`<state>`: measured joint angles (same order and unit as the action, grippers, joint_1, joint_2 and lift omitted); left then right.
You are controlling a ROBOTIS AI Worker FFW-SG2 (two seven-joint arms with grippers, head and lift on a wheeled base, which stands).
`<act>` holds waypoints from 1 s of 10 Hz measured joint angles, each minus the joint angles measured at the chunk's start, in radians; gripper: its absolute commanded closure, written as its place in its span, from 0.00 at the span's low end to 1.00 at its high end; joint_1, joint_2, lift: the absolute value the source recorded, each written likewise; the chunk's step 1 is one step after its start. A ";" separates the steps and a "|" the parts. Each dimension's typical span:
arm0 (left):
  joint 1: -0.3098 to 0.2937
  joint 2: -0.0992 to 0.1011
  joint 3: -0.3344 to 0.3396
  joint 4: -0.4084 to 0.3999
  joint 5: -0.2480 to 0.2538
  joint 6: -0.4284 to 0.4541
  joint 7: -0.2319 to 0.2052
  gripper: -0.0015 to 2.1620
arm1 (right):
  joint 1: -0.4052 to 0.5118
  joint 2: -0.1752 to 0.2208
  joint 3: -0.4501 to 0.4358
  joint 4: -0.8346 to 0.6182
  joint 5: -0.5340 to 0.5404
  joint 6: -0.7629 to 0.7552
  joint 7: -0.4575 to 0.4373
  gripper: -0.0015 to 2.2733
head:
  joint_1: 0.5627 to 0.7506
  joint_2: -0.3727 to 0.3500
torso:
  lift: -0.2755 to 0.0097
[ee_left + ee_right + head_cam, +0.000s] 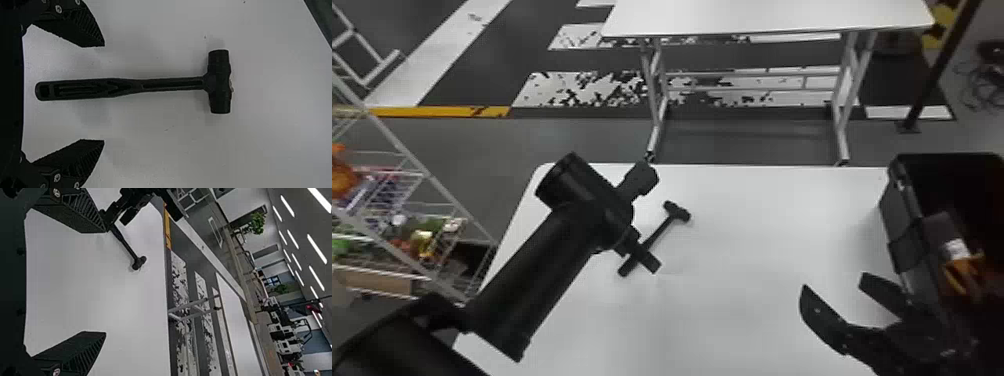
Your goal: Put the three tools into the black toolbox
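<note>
A black hammer (659, 235) lies on the white table, its head toward the far side. Over its handle end is my left gripper (642, 255). In the left wrist view the hammer (156, 84) lies with its handle between the spread fingers of the left gripper (102, 93), neither finger touching it. Near the toolbox, at the right, my right gripper (837, 285) stands open and holds nothing; the right wrist view has the right gripper (105, 282) with the hammer (127, 246) farther off. The black toolbox (907, 215) holds an orange-and-black tool (964, 270).
The white table (757, 240) runs between the arms. A wire rack (407, 150) with colourful goods stands at the left. Beyond, a second white table (767, 15) stands on the marked floor.
</note>
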<state>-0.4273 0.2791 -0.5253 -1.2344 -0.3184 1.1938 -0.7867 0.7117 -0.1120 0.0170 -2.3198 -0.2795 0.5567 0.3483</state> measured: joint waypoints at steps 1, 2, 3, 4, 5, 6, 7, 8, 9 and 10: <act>0.000 0.001 -0.001 0.003 0.000 -0.001 -0.001 0.23 | 0.000 0.000 -0.002 0.004 -0.002 -0.004 0.000 0.03 | 0.70 0.74 | 0.79; -0.001 0.001 -0.001 0.005 -0.001 0.002 -0.006 0.51 | -0.001 0.000 -0.003 0.008 -0.003 -0.009 0.000 0.03 | 0.70 0.74 | 0.79; -0.001 0.001 -0.001 0.007 -0.002 0.007 -0.009 0.80 | -0.004 0.000 -0.006 0.012 -0.006 -0.011 0.000 0.03 | 0.70 0.74 | 0.79; -0.002 -0.001 -0.001 0.007 -0.003 0.014 -0.009 0.89 | -0.006 0.000 -0.011 0.016 -0.012 -0.011 0.000 0.03 | 0.70 0.73 | 0.79; -0.002 -0.003 -0.001 0.007 -0.003 0.021 -0.010 0.99 | -0.008 0.000 -0.017 0.020 -0.017 -0.011 0.000 0.03 | 0.70 0.73 | 0.79; -0.002 -0.005 -0.001 0.006 -0.002 0.025 -0.011 0.99 | -0.009 0.000 -0.020 0.022 -0.021 -0.011 0.000 0.03 | 0.70 0.72 | 0.79; -0.001 -0.006 0.000 0.003 0.001 0.032 -0.010 0.99 | -0.009 0.000 -0.021 0.024 -0.024 -0.011 0.000 0.03 | 0.70 0.72 | 0.79; 0.002 -0.008 0.001 -0.006 0.003 0.047 -0.003 0.99 | -0.011 0.000 -0.022 0.028 -0.026 -0.011 0.001 0.03 | 0.70 0.72 | 0.79; 0.008 -0.010 0.001 -0.022 0.005 0.070 0.003 0.99 | -0.015 0.000 -0.022 0.033 -0.028 -0.011 0.001 0.03 | 0.70 0.71 | 0.79; 0.015 -0.011 0.003 -0.044 0.006 0.098 0.008 0.99 | -0.018 0.000 -0.021 0.037 -0.031 -0.013 0.001 0.03 | 0.70 0.71 | 0.79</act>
<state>-0.4120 0.2683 -0.5225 -1.2784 -0.3119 1.2920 -0.7783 0.6935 -0.1120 -0.0041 -2.2830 -0.3103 0.5437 0.3496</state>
